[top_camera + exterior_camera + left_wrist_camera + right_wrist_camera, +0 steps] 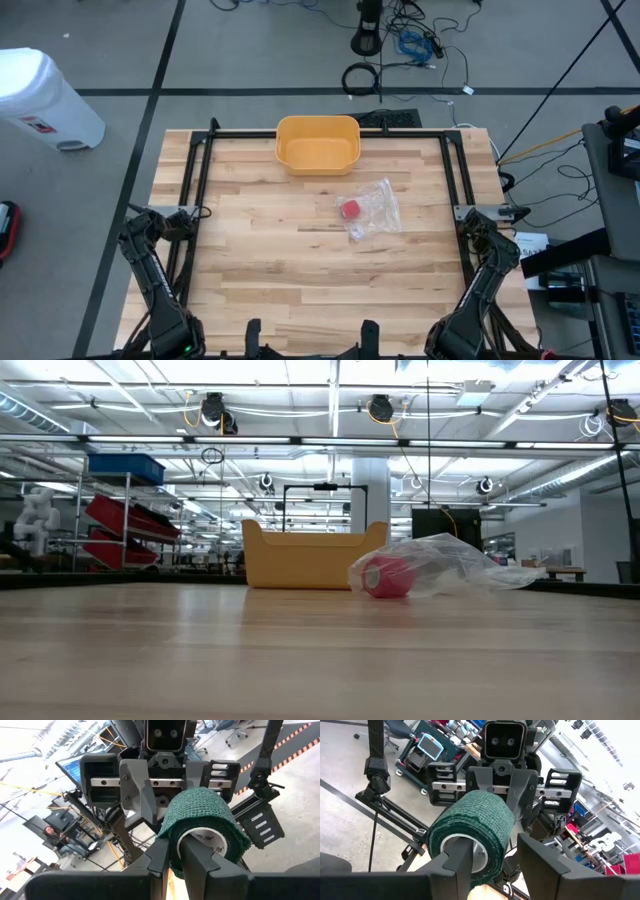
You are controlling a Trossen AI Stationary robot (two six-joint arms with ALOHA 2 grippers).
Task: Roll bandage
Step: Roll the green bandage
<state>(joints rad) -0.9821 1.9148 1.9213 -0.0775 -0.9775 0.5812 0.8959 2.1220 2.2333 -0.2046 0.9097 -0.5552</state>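
A roll of dark green bandage [200, 817] with a white core hangs in the air between my two grippers, which point level at each other. They are beyond the near edge of the high view and above the low view. My left gripper [174, 849] is shut on the roll's wall at one end. My right gripper [495, 847] stands open at the other end [470, 832], with one finger [461, 862] in the core and the other [540, 862] apart from the roll's side. My left gripper pinches the roll's wall at its near end [172, 845], one finger [196, 862] inside the white core and one [157, 862] outside. The fingers come level, along the roll's axis. The roll is lifted clear and lies level. My right gripper has one finger reaching into the core [470, 851] from the opposite end, level; whether it touches the inside I cannot tell. The outer finger stands clear of the green surface.
On the wooden table [260, 260] a yellow bin [318, 143] stands at the far edge. To the right of the middle lies a clear plastic bag [378, 212] with a red roll [350, 209] in it. Black rails [200, 180] run along the table's left and right sides.
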